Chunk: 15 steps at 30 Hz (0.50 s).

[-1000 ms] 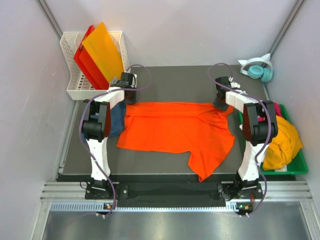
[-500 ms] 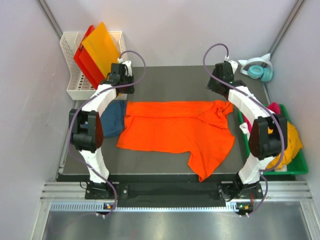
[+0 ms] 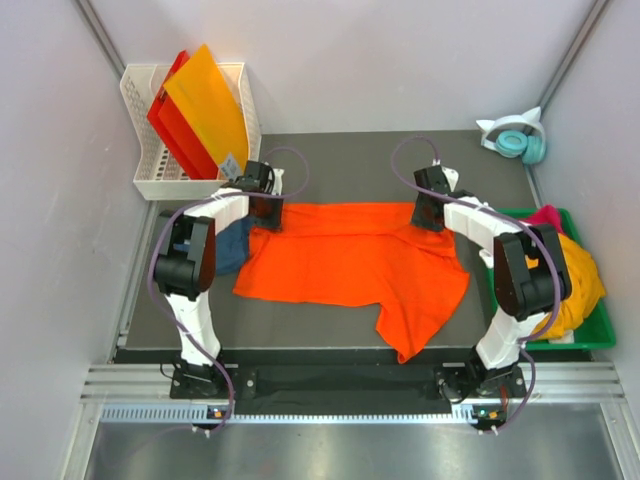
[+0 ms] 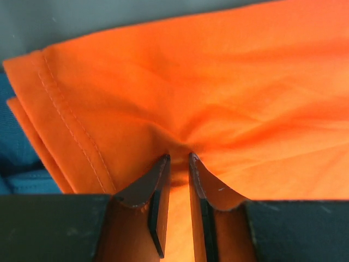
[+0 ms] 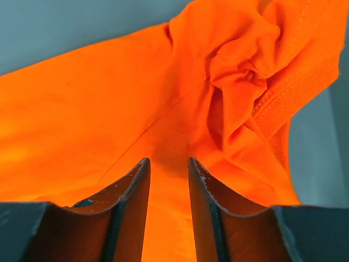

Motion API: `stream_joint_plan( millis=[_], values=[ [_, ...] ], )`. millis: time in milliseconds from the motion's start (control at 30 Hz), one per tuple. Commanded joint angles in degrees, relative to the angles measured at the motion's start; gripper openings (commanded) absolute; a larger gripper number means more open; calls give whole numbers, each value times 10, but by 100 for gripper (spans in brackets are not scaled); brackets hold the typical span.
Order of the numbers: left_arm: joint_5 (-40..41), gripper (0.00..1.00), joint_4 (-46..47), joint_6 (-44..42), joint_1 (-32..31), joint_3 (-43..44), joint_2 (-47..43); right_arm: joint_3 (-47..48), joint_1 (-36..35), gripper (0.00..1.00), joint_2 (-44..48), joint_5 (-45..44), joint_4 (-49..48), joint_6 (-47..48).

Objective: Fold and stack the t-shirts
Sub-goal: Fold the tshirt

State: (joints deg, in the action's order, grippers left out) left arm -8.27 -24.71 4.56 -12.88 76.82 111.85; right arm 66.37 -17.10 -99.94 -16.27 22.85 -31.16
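Note:
The large bright orange t-shirt (image 3: 355, 262) lies spread across the dark table. My left gripper (image 3: 266, 209) is at its back left corner, and its jaws are slightly open over the orange t-shirt (image 4: 180, 82) near the stitched hem. My right gripper (image 3: 430, 212) is at the back right, by the bunched collar (image 5: 245, 71), its jaws part open above the orange t-shirt (image 5: 109, 93). The dark teal-blue t-shirt (image 3: 234, 243) lies partly under the orange one's left edge and shows in the left wrist view (image 4: 16, 153).
A white basket (image 3: 150, 180) at the back left holds stiff orange and red plastic sheets (image 3: 200, 105). A green bin (image 3: 585, 335) at the right holds yellow-orange (image 3: 572, 275) and magenta (image 3: 546, 214) t-shirts. Teal headphones (image 3: 520, 138) lie at the back right.
Both arms swung back towards the table's far edge, then came down onto the orange t-shirt's back edge. The back right corner is still bunched.

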Motion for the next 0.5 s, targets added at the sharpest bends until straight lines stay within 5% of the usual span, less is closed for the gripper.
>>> stream_joint_plan(
  millis=[0,467],
  values=[
    [17,25,-11,-5,1,34,21,11,5,35,-10,-38,1,-25],
    [48,25,-29,1,2,46,55,-52,67,36,27,-75,35,-66]
  ],
)
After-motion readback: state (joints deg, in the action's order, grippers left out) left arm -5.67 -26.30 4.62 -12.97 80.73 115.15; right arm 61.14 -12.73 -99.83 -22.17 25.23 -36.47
